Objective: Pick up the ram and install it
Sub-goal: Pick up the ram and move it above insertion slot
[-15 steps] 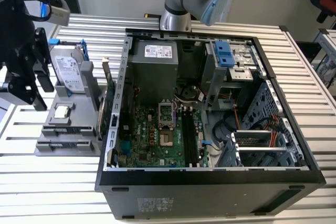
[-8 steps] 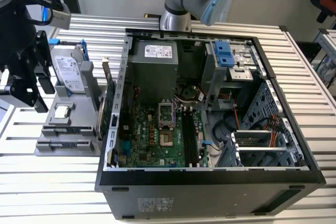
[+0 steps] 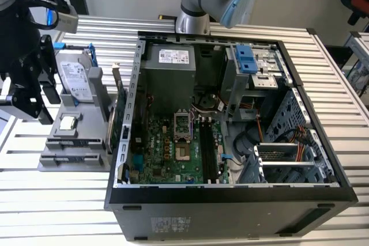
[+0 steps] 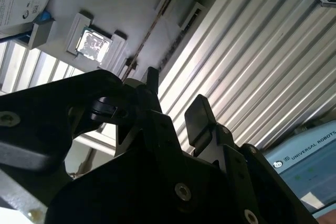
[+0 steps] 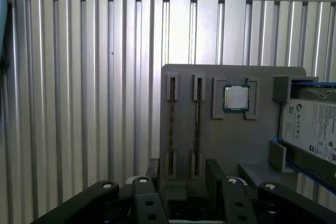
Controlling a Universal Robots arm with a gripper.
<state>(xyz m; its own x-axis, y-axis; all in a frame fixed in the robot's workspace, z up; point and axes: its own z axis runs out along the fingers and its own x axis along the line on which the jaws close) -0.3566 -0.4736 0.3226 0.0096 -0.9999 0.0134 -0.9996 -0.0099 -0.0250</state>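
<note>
exterior view: an open desktop computer case (image 3: 230,211) lies on its side on a ribbed aluminium table (image 3: 57,200), with its green motherboard (image 3: 167,148) facing up. long black memory slots (image 3: 209,154) run at three o'clock from the processor socket (image 3: 183,136). a grey holder tray (image 3: 86,142) sits at nine o'clock from the case, toward the exterior view's left. a green expansion card (image 3: 118,113) stands on edge between tray and case. a hard drive (image 3: 75,79) in a blue frame leans at the tray's twelve o'clock end, and a loose processor (image 3: 68,122) lies flat at six o'clock from it. the black gripper (image 3: 43,105) hangs over the tray's ten o'clock side

first wrist view, looking down past the gripper: two ram sticks (image 5: 171,124) stand on edge, side by side, each held in its own pair of slots in the tray. the processor lies just beside them, between them and the hard drive. the gripper's fingers (image 5: 153,170) are spread apart and grasp nothing, and the near ends of both sticks line up with the gap between them. i cannot tell whether the fingers touch the tray

second wrist view: the fingers stand apart over the tray, with one stick seen edge-on as a thin line
</note>
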